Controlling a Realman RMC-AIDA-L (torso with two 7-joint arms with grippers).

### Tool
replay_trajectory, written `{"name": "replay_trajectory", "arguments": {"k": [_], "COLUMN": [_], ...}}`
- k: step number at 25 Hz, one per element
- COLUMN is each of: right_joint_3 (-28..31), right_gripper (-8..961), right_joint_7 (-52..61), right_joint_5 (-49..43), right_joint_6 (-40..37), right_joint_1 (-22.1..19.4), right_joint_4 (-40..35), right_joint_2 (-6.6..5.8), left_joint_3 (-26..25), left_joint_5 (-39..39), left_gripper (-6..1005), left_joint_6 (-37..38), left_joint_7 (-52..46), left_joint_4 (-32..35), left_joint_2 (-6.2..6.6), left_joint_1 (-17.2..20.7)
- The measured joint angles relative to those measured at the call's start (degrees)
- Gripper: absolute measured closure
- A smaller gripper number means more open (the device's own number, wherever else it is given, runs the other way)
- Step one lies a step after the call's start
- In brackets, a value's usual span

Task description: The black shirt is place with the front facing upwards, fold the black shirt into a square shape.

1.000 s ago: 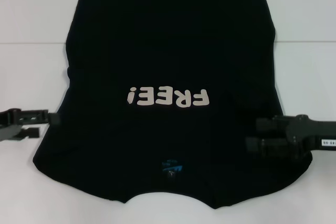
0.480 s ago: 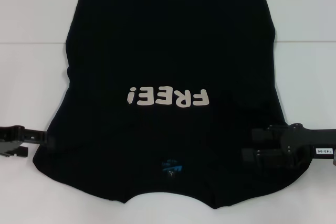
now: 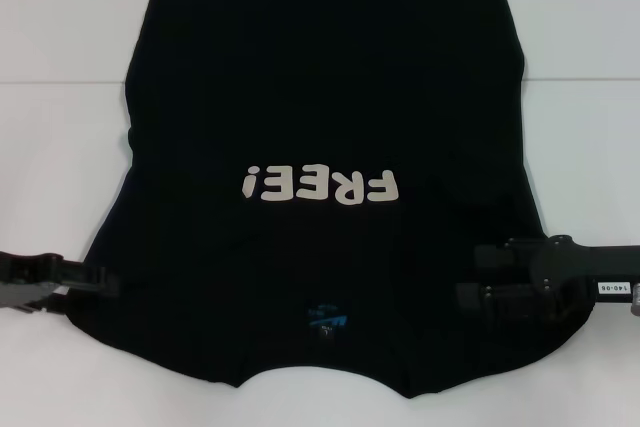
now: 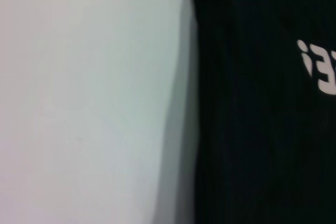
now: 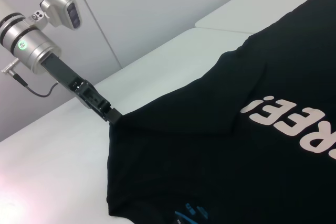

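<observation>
The black shirt [image 3: 320,147] is lying flat, front up, on the white table [image 3: 60,147], and it takes up most of the middle. There's plenty of bare table out past both grippers on either side, and a wide strip of it along the shirt's edge in the left wrist view too.

The left gripper [image 3: 100,280] is sitting right at the shirt's left edge, down by the shoulder area. From the right wrist view its tip [image 5: 112,116] looks pressed into the cloth edge, with the fabric rising to a little peak there, but I honestly can't tell if the fingers are closed on it or just touching.

The right gripper [image 3: 478,279] is over the shirt's right side at about the same level, so the shirt body sits between the two. Its fingers look like two dark bars with a gap between them, so I'd call them apart, hovering above the fabric, not pinching anything that I can see.

The shirt's long axis runs straight away from the robot: collar end nearest, just inward of the grippers, hem at the far end, well beyond them. The cream "FREE!" lettering [image 3: 320,185] reads upside down from the head view and sits a bit farther out than both grippers. The small blue neck label [image 3: 326,319] is between them, nearer the collar. The cloth is plain black and mostly smooth.
</observation>
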Motion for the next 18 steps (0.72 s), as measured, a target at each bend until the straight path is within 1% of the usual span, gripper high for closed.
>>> {"name": "replay_trajectory", "arguments": {"k": [7,10,14,15,17,18], "right_joint_3": [0.2,0.3,0.5,0.4,0.0,-0.1], "right_gripper": [118,119,121,121,122,123], "right_joint_7": [0.3,0.9,4.2,6.8,13.4,18.6], "right_joint_5": [0.1,0.2,0.2,0.1,-0.6,-1.9], "right_joint_6": [-0.1,-0.3,-0.4,-0.5,-0.3,-0.2], "right_joint_1": [0.2,0.3,0.4,0.5,0.7,1.0], "right_joint_4": [0.0,0.0,-1.0,-1.6,-3.7,-5.6], "right_joint_2": [0.16,0.16,-0.01,-0.37,-1.35,-2.12], "left_joint_3": [1.1,1.6,1.9,2.1,2.1,2.1], "left_joint_5": [0.1,0.2,0.4,0.4,0.4,0.4], "left_gripper": [102,260,471,524,567,588], "left_joint_6": [-0.8,-1.6,-1.7,-1.8,-1.8,-1.8], "left_joint_7": [0.3,0.7,0.9,0.7,0.6,0.6], "left_joint_4": [-0.8,0.0,0.2,0.1,0.0,-0.1], "left_joint_2": [-1.2,-1.56,-1.63,-1.66,-1.66,-1.66], "left_joint_1": [-1.2,-0.9,-0.9,-1.0,-1.1,-1.2]}}
